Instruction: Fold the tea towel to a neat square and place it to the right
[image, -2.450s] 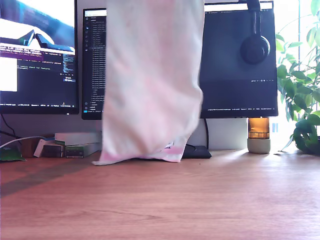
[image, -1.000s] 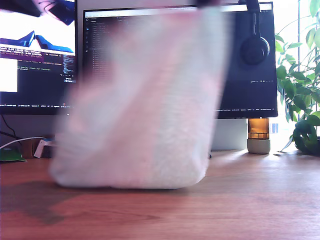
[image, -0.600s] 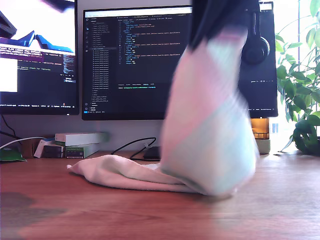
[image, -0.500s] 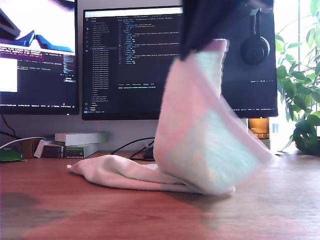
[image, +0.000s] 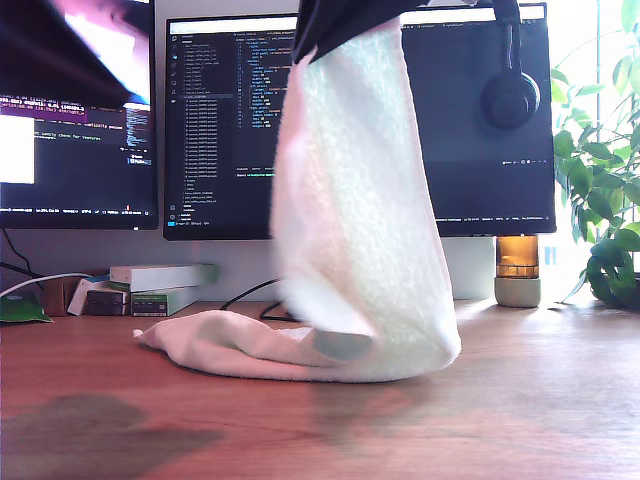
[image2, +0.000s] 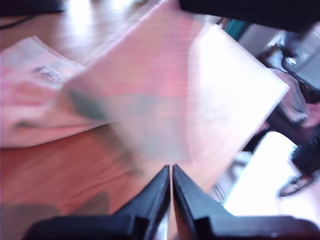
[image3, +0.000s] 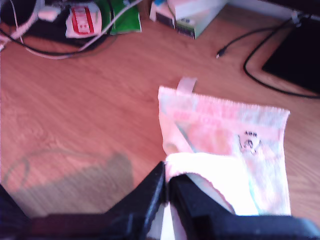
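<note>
Towel: the tea towel (image: 350, 230) has one end lifted high in front of the monitors (image: 240, 120); the other end lies flat on the desk (image: 520, 400), trailing toward the exterior view's left.
Fold line: the cloth curves round at the desk in a soft loop, so the hanging half stands over the flat half (image3: 225, 125).
First claw: my first gripper (image2: 171, 172) has its jaws pressed together, with the blurred towel (image2: 165, 100) hanging just beyond the tips; I judge it is still free of the cloth.
Second claw: my second gripper (image3: 167, 175) is closed on a bunched white edge of the towel, above the flat part with its small label (image3: 249, 141).
Step in hand: I judge my second gripper is holding the raised end up while the free first gripper comes to take hold of the towel's hanging edge.
Doing it well: once both corners are held, keep them level and taut between the claws, travel low, and lay the edge down hem on hem before letting go.
Risk: a slack or hurried swing would drag the flat half along the desk and skew the fold.
Nearby: cables (image3: 250, 65) and boxes (image: 160, 285) lie behind the towel.
</note>
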